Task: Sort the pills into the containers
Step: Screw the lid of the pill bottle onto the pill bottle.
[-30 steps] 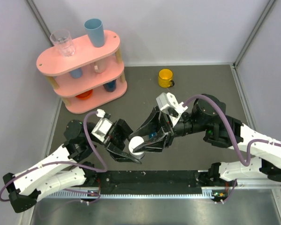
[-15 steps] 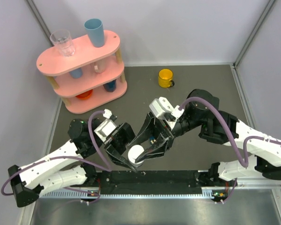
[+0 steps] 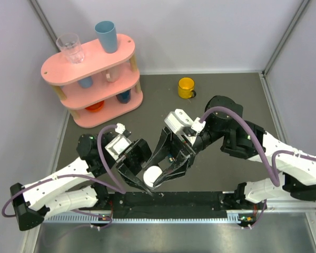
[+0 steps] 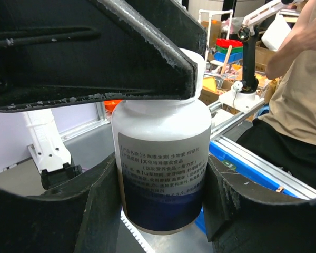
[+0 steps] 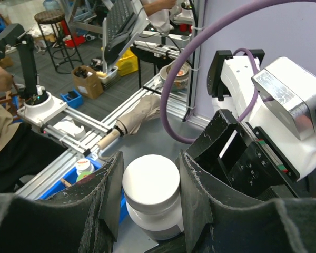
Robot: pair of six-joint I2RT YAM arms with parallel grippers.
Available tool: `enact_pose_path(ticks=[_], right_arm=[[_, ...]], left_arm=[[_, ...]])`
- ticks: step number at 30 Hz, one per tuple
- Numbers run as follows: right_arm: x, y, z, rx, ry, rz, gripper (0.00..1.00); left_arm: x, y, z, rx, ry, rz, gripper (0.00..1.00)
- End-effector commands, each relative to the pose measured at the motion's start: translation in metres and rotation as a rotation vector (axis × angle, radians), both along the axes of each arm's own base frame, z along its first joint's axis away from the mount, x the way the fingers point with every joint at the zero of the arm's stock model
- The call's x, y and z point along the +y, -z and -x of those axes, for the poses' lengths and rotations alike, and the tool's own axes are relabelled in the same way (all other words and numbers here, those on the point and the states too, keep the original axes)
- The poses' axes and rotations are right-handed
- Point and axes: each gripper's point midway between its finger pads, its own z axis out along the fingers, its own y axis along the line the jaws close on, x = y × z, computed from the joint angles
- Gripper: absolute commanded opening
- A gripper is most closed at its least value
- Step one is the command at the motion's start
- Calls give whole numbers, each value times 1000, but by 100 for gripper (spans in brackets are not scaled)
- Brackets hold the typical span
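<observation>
A white pill bottle with a white cap and a blue-and-grey label is held in the air between both grippers, near the table's front edge. My left gripper is shut on the bottle's body, one finger on each side of the label. My right gripper is shut round the bottle's cap from the other side, and its finger crosses the cap in the left wrist view. The dark-teal pill box is mostly hidden by the grippers. No loose pills show.
A pink three-tier shelf with a clear glass, a blue cup and other cups stands at the back left. A yellow mug stands at the back centre. A black strip runs along the near edge.
Both grippers have moved together toward the near edge, carrying the bottle a little nearer. Both grips have stayed the same.
</observation>
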Motion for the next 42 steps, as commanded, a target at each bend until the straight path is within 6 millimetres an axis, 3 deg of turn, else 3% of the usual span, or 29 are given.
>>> enact_pose_path(ticks=[1, 8, 14, 17, 20, 21, 22, 23, 25, 26, 28, 29, 35, 42], right_arm=[[-50, -60, 37, -80, -201, -191, 0], [-51, -65, 41, -103, -241, -208, 0], [-39, -61, 32, -89, -168, -202, 0], [-30, -62, 17, -80, -55, -218, 0], [-18, -66, -6, -50, 113, -236, 26], [-16, -74, -25, -21, 242, -255, 33], [-15, -76, -38, 0, 321, -260, 36], [-9, -74, -67, 46, 488, -248, 40], [-9, -65, -97, 105, 665, -198, 43], [-11, -61, -126, 140, 821, -179, 43], [-9, -44, -149, 164, 951, -110, 44], [-11, -39, -164, 173, 1037, -95, 47], [-8, -21, -191, 221, 1242, -53, 58], [-2, -20, -190, 202, 1297, -63, 63]], left_arm=[[4, 5, 6, -33, 48, -17, 0], [3, 8, 6, -28, 46, -17, 0], [2, 8, 5, -23, 31, -4, 0], [3, 8, 5, -23, 26, 2, 0], [0, 8, 3, -10, 5, 9, 0], [0, 8, 1, -26, -18, 33, 0], [-5, 2, -6, -10, -78, 55, 0], [-14, 18, -17, 63, -143, -54, 0], [-21, 5, -47, 25, -376, 19, 0], [-23, 7, -59, 41, -457, 10, 0], [-22, 8, -84, 63, -622, -12, 0], [-21, 3, -106, 93, -751, 2, 0], [-11, 5, -158, 184, -1047, -15, 0], [-3, 14, -182, 232, -1186, -44, 0]])
